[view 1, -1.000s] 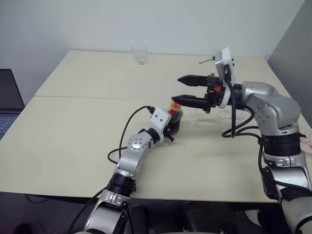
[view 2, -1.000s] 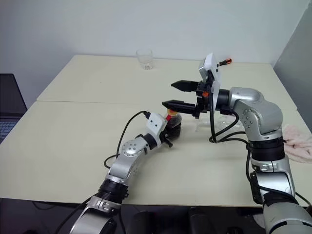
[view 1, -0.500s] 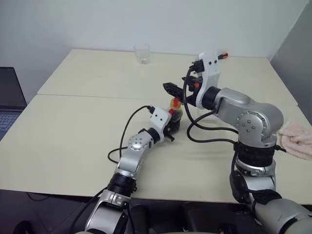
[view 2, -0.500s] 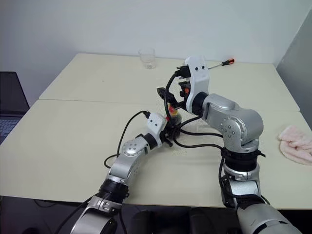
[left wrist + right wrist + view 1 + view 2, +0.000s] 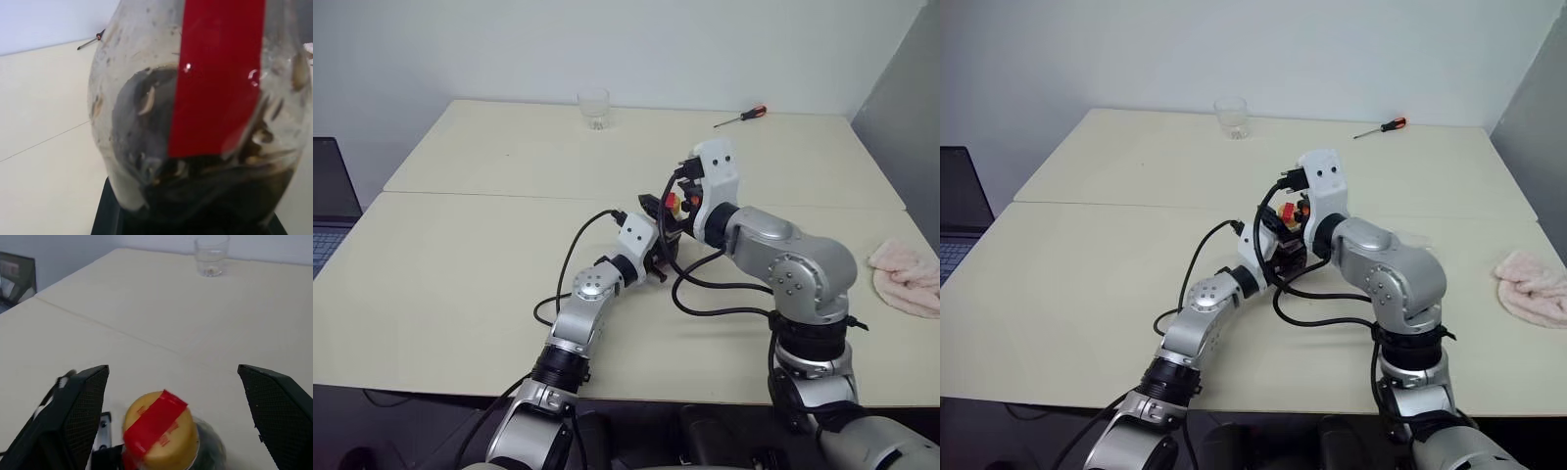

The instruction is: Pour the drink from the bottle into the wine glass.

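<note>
Laptop [image 5: 333, 201] sitting at the far left edge of the table [image 5: 460, 264], well apart from the work. Tumbler [image 5: 593, 109] standing at the back, not your target. At centre, your left gripper [image 5: 658, 257] is clamping the bottle [image 5: 195, 117] low on its bulbous body and holding it upright just above the table; the dark drink [image 5: 215, 196] is sitting in the lower part, red strip running up the neck. Your right gripper [image 5: 171, 431] is hanging over the yellow cap [image 5: 160, 431], fingers spread wide to either side and touching nothing. The step in hand looks like uncapping, so you are wanting to centre the cap between those fingers, close squarely on its sides, and twist while the left hand is keeping the bottle from turning. Watch the black cables [image 5: 705, 284] looping near the bottle. Screwdriver [image 5: 740, 117] lying at the back right, pink cloth [image 5: 906, 276] at the right edge. Wine glass: probably hidden behind the right arm; you are needing to find it before tipping.
</note>
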